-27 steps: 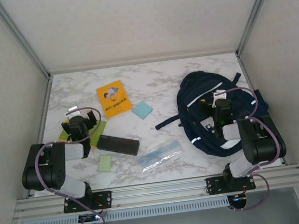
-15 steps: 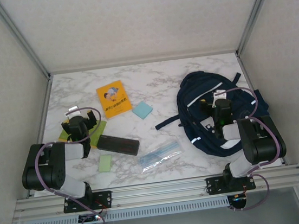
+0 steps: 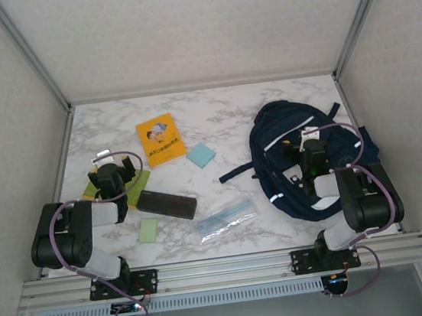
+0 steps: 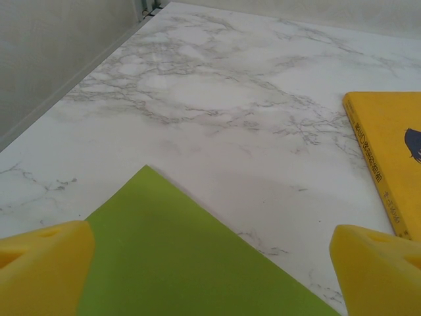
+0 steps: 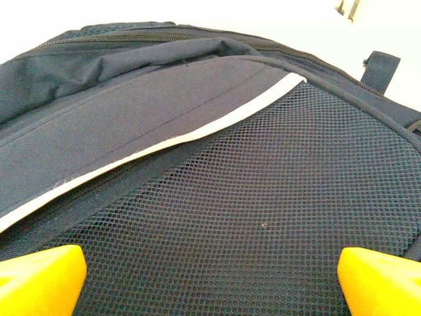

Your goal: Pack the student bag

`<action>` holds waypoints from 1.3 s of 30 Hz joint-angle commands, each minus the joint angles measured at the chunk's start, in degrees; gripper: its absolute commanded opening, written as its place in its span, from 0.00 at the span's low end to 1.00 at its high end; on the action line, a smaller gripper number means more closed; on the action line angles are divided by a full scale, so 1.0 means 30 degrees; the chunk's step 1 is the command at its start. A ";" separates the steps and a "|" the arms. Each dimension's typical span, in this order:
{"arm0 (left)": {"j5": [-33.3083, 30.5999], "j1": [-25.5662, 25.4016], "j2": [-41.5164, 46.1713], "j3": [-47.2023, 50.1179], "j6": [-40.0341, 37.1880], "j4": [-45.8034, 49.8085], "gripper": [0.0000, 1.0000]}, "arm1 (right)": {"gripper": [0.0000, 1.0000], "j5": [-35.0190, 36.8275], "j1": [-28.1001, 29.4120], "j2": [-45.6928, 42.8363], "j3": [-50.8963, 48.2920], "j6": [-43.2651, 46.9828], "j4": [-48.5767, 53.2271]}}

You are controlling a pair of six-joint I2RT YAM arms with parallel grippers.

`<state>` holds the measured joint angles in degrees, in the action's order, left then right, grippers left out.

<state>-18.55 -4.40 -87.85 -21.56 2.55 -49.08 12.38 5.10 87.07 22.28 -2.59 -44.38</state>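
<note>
Over to the right side of the marble table for the student bag, lying flat and slumped, one strap trailing toward the middle, top zip looking closed as far as can be told. Directly above its mesh panel, the right gripper, jaws spread wide and gripping nothing, yellow fingertips framing mesh and a white reflective stripe. Probably poised there to hunt for a zip or flap, with no packing possible before an opening. Across now to the left gripper, likewise released and empty, hovering low over a lime green sheet, pads straddling the sheet's corner, seemingly lined up for a first pick. Just beyond, a yellow book. Further along, a pale blue pad, a black case, a small green note and a clear packet, all loose on the tabletop and apart from the bag, presumably waiting to go in. Early days by the look of it, with the inside of the bag hidden from view.
</note>
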 commanded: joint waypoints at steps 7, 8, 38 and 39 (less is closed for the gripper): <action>-0.0725 -0.0525 0.0507 -0.0171 -0.0375 -0.0104 1.00 | 0.99 0.2434 0.0235 -0.2703 0.8725 -0.5572 1.7300; -0.0783 -0.0637 0.0657 -0.0138 -0.0552 -0.0122 1.00 | 0.99 0.2241 0.0237 -0.2238 0.9771 -0.6384 1.8895; 0.4007 -0.5505 0.3805 -0.6558 1.0223 1.4899 1.00 | 0.00 -0.7822 0.1115 0.9359 1.9657 -0.9892 2.0459; 0.4124 -0.5707 0.3728 -0.6658 1.0200 1.4895 1.00 | 0.00 -0.8309 0.1395 0.9489 2.0290 -0.8882 2.0587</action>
<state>-8.78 -20.10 -75.96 -39.35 30.70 -4.75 -1.72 6.44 112.79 78.96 -38.48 21.98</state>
